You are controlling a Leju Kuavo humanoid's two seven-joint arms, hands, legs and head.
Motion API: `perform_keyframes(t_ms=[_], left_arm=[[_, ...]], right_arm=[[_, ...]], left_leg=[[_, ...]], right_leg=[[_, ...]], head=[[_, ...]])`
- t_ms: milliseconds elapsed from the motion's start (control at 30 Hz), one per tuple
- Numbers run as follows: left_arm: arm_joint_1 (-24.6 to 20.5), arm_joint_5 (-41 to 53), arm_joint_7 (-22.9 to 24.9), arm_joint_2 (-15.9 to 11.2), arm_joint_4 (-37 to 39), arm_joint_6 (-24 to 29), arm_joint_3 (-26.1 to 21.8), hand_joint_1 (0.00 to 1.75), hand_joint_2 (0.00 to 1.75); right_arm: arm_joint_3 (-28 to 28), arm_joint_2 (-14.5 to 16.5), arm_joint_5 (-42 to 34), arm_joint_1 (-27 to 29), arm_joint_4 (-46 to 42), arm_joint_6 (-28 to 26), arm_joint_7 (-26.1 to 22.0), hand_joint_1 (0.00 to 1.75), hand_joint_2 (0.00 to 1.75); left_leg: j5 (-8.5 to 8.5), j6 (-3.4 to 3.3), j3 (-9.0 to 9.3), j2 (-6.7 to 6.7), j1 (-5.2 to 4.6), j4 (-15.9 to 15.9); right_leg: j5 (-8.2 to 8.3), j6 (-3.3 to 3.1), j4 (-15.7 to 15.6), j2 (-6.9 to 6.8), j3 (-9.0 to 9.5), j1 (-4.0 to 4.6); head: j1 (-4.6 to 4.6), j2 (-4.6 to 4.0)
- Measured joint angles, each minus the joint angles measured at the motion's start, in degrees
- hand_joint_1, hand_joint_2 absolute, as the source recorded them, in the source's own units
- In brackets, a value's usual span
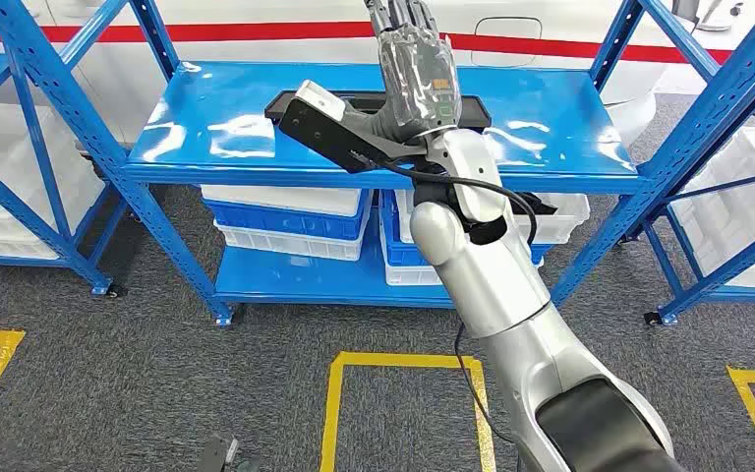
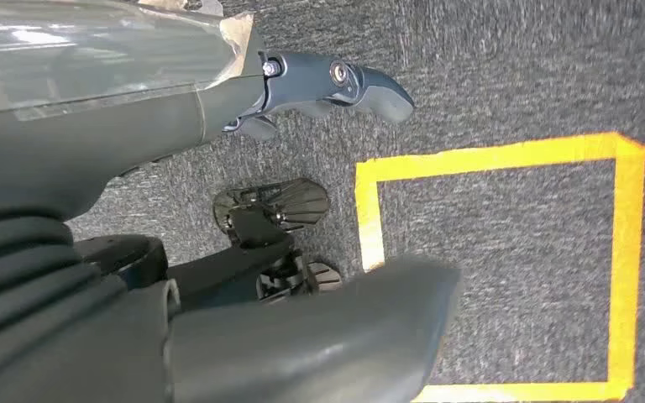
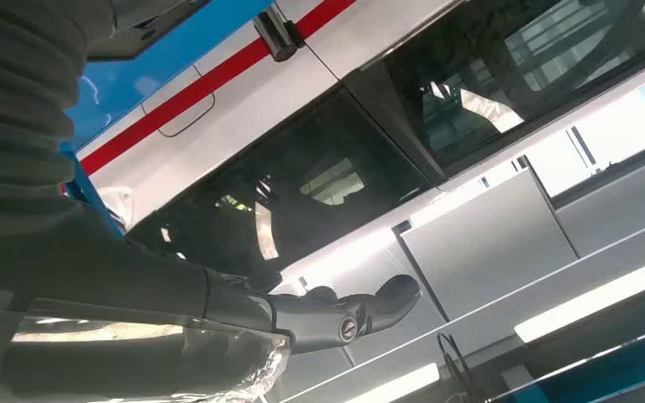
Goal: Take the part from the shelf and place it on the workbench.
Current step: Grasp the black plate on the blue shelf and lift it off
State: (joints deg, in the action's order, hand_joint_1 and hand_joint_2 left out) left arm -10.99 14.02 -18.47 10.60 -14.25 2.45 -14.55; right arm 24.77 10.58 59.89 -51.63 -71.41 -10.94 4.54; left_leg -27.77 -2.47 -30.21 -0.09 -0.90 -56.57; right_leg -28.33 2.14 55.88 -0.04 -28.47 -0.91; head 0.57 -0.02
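While the right hand (image 1: 415,74) is raised above the blue shelf (image 1: 216,128), fingers spread and holding nothing, the part, a long flat black tray (image 1: 295,100), lies on the shelf top behind the wrist. It looks rigid, light and smooth-edged, so slippage is a risk; a grasp along a long edge near mid-length seems soundest. Left hand (image 2: 319,88) hangs over carpet, fingers apart, empty

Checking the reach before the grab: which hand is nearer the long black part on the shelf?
Right. The right hand is raised over the blue shelf, directly above the black part. The left hand hangs down by the grey floor, far from it.
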Motion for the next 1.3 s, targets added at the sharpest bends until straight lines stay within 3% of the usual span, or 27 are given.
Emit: perform_keyframes(t_ms=[567, 767, 833, 933, 967, 1000, 1033, 1100, 1167, 1300], left_arm=[[0.3, -5.57, -4.38, -0.93, 0.0, 4.84, -7.24, 0.0, 0.0], [0.7, -7.15, -5.61, -1.08, 0.0, 5.42, -9.51, 0.0, 0.0], [0.84, -7.51, -6.04, -1.11, 0.0, 5.63, -10.13, 0.0, 0.0], [1.12, -7.95, -6.26, -1.19, 0.0, 5.68, -10.95, 0.0, 0.0], [1.27, -8.13, -6.27, -1.21, 0.0, 5.68, -11.23, 0.0, 0.0], [1.42, -8.3, -6.28, -1.24, 0.0, 5.69, -11.49, 0.0, 0.0], [1.55, -8.44, -6.29, -1.27, 0.0, 5.69, -11.73, 0.0, 0.0], [1.75, -8.54, -6.39, -1.32, 0.0, 5.78, -12.06, 0.0, 0.0], [1.9, -8.54, -6.49, -1.38, 0.0, 5.9, -12.42, 0.0, 0.0], [2.08, -8.54, -6.57, -1.56, 0.01, 5.98, -12.96, 0.0, 0.0]], right_arm=[[-0.02, 0.38, -3.44, -4.41, 1.31, 0.95, 0.13, 0.0, 1.75], [0.1, 1.13, -4.64, -5.87, 2.62, 0.93, -0.12, 0.0, 1.75], [0.15, 1.4, -5.1, -6.56, 3.03, 0.87, -0.24, 0.0, 1.75], [0.2, 1.44, -5.66, -6.94, 3.92, 0.8, -0.46, 0.0, 1.75], [0.21, 1.44, -5.84, -6.9, 4.29, 0.79, -0.54, 0.0, 1.75], [0.23, 1.46, -6.01, -6.88, 4.62, 0.78, -0.63, 0.0, 1.75], [0.25, 1.55, -6.16, -6.91, 4.91, 0.77, -0.75, 0.0, 1.75], [0.34, 1.83, -6.34, -7.16, 5.4, 0.72, -1.15, 0.0, 1.75], [0.51, 2.21, -6.46, -7.43, 5.94, 0.62, -1.49, 0.0, 1.75], [0.64, 2.74, -6.55, -7.65, 6.7, 0.53, -1.58, 0.0, 1.75]], left_leg=[[0.0, 0.0, -0.03, -0.03, 0.01, 0.0], [0.09, -0.51, -0.27, -0.08, 0.07, -0.11], [0.53, -1.05, 0.2, 0.01, 0.44, 0.54], [0.74, -1.42, 0.36, -0.01, 0.59, 0.76], [0.69, -1.4, 0.37, -0.08, 0.57, 0.74], [0.6, -1.33, 0.42, -0.18, 0.54, 0.7], [0.47, -1.22, 0.51, -0.29, 0.54, 0.65], [-0.03, -0.77, 0.76, -0.46, 0.54, 0.4], [-0.61, -0.13, 0.56, -0.55, 0.38, -0.02], [-1.32, 1.08, 0.01, -0.42, 0.76, -0.72]], right_leg=[[0.0, 0.0, 0.02, -0.02, 0.0, 0.01], [0.21, 0.63, -0.19, -0.04, -0.46, -0.69], [-0.88, 0.46, 2.17, -0.05, -1.79, -0.53], [-4.44, -0.34, 13.62, -0.02, -8.31, -0.38], [-4.88, -0.33, 16.81, -0.02, -10.51, -0.35], [-4.4, -0.11, 17.94, -0.01, -11.79, -0.32], [-2.95, 0.26, 16.62, -0.01, -11.88, -0.3], [1.35, 0.86, 8.92, -0.07, -9.5, -0.33], [4.01, 0.49, 2.96, -0.05, -7.25, -0.23], [4.25, -1.17, 1.85, 0.24, -6.9, -0.12]], head=[[-0.01, 0.0], [0.01, 0.01], [-0.04, 0.01], [-0.18, 0.0], [-0.19, 0.0], [-0.21, 0.0], [-0.22, 0.0], [-0.25, 0.0], [-0.18, 0.0], [-0.09, 0.0]])
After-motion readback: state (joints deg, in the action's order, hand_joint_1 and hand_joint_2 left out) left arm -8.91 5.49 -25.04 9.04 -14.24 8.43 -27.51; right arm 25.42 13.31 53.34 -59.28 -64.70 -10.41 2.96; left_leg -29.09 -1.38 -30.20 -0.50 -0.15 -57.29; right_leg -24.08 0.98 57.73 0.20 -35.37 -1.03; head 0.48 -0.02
